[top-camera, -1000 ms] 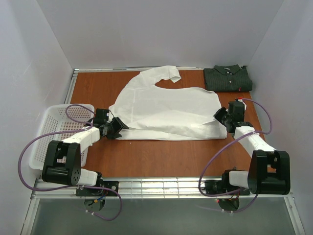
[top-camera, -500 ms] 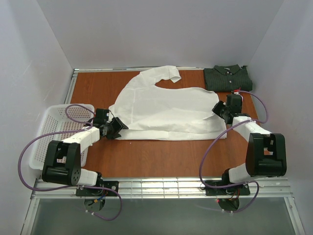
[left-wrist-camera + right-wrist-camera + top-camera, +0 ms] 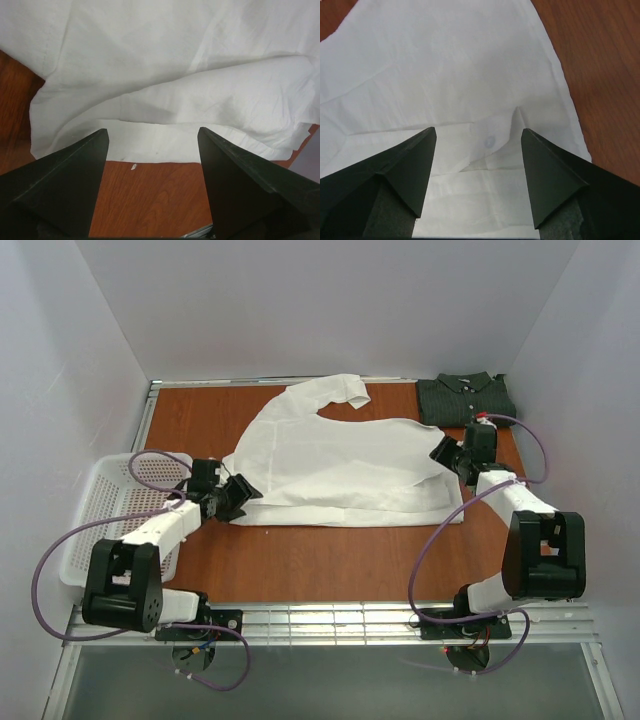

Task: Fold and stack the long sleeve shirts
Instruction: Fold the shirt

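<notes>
The white long sleeve shirt [image 3: 340,465] lies spread across the middle of the table, one sleeve curled toward the back [image 3: 335,392]. The dark striped shirt [image 3: 465,400] sits folded at the back right corner. My left gripper [image 3: 243,495] is open at the white shirt's near-left edge. In the left wrist view it [image 3: 152,131] has bare wood between its fingers and the hem [image 3: 165,152] just ahead. My right gripper [image 3: 447,455] stands open over the white shirt's right side. In the right wrist view it [image 3: 479,130] is above layered cloth with a button [image 3: 490,141], holding nothing.
A white mesh basket [image 3: 100,510] sits at the table's left edge beside my left arm. Bare wooden table [image 3: 330,560] runs along the near side in front of the shirt. White walls enclose the back and both sides.
My right gripper has moved toward the back along the white shirt's right edge and gone from shut to open, letting the cloth go. My left gripper has hardly moved, its jaws slightly wider.
</notes>
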Controlling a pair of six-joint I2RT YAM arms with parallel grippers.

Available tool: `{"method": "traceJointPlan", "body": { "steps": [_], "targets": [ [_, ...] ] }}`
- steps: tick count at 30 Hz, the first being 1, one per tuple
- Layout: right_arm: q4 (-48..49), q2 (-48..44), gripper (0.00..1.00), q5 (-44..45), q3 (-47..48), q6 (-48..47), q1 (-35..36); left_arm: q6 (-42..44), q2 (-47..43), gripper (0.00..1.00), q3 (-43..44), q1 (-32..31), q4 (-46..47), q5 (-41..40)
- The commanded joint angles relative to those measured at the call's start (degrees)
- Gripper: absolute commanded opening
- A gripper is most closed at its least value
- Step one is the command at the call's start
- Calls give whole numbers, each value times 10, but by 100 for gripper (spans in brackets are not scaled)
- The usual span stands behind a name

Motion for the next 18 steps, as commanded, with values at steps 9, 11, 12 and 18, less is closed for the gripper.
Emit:
{"method": "traceJointPlan", "body": {
  "steps": [9, 11, 12, 18],
  "targets": [
    [-2, -126, 79, -182, 11, 13, 38, 17, -99, 73, 128, -27, -10, 47],
    [87, -125, 79, -219, -33, 50, 64, 3, -67, 68, 136, -57, 17, 44],
    [110, -114, 79, -221, -42, 83, 97, -3, -55, 66, 143, -69, 36, 28],
    [218, 8, 75, -217, 3, 111, 220, -48, 60, 47, 159, -140, 108, 8]
  ]
}}
